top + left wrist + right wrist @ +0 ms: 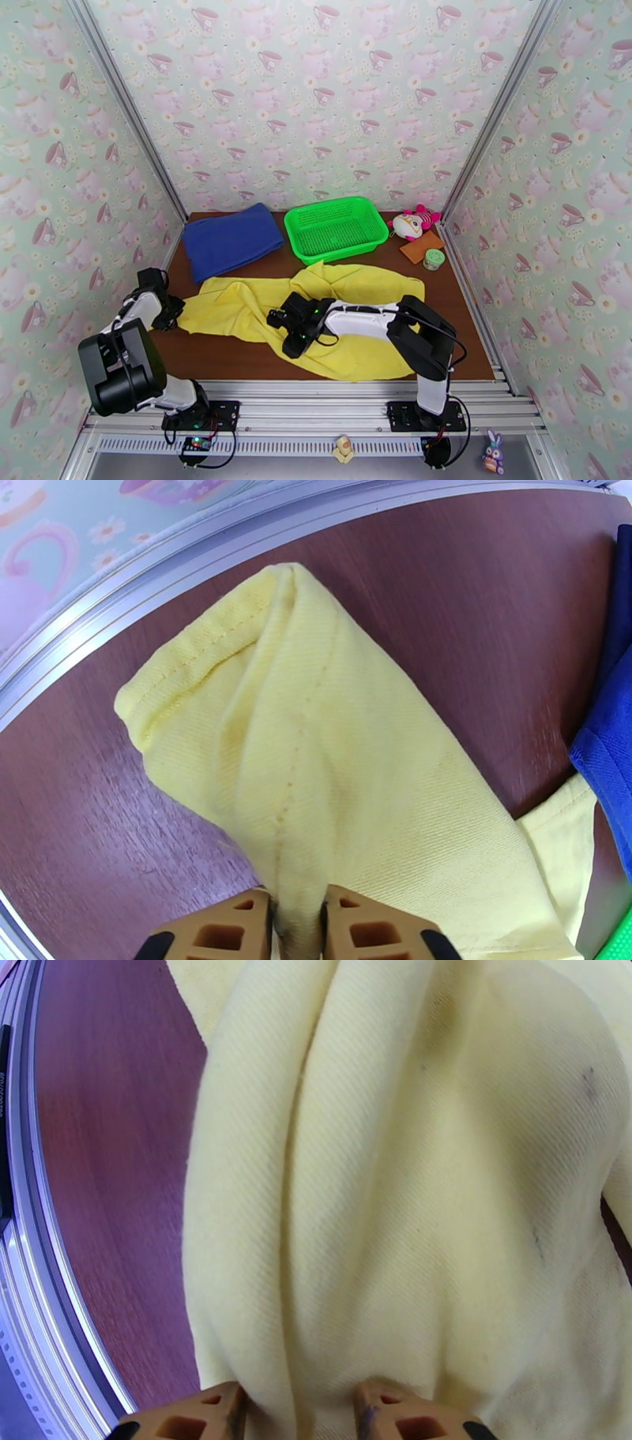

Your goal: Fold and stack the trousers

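The yellow trousers point(363, 288) lie crumpled across the middle of the brown table, from the left side to the right front. My left gripper point(172, 309) is at their left end. In the left wrist view this gripper point(299, 913) is shut on a narrow fold of the trousers point(332, 740), near the hem. My right gripper point(283, 325) sits over the middle of the cloth. In the right wrist view it point(299, 1404) is shut on a thick bunch of trousers point(411, 1197), with the fingers point(213, 1414) set apart by the cloth.
A folded dark blue cloth point(231, 239) lies at the back left, close to the trousers' edge point(612, 748). A green basket point(336, 227) stands at the back centre. A plush toy point(415, 223), a brown pad point(421, 247) and a small jar point(433, 259) sit at the back right.
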